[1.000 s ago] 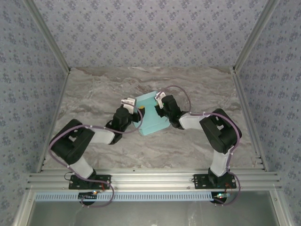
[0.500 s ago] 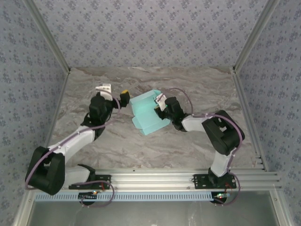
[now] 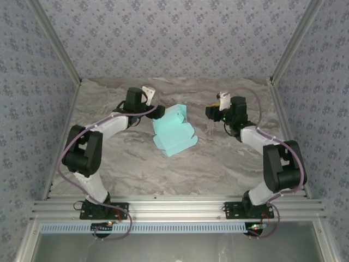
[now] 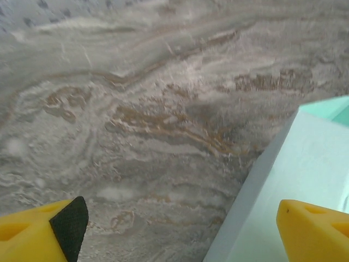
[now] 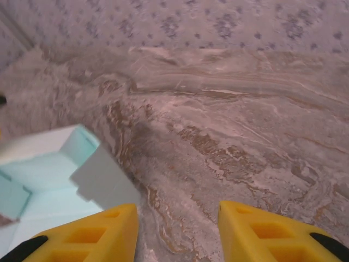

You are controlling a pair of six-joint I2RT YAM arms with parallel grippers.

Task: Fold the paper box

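A: What do we have, starting with the biggest thing?

B: We see a marbled grey-brown surface [image 3: 109, 164], with patterned walls [image 3: 174, 38] on three sides.

A: And where do we find the paper box?

B: The paper box [image 3: 174, 136] lies about the middle of the surface, no nearer the left edge than the right. It is light turquoise and partly formed (an open tray shape, as far as we can judge), with a flap [image 3: 175, 113] standing up on its far side.

A: What do we make of the left end effector?

B: The left end effector [image 3: 155, 103] sits just beside the box's far left corner. In the left wrist view its yellow fingers [image 4: 313, 232] are spread wide, with bare surface and part of the box between them. One finger overlaps a pale wall of the box. We cannot tell whether they touch.

A: And the right one?

B: The right end effector [image 3: 214, 105] is off to the right of the box and apart from it, toward the far edge. Its fingers [image 5: 82, 237] are parted with bare surface in the gap, and they pinch nothing.
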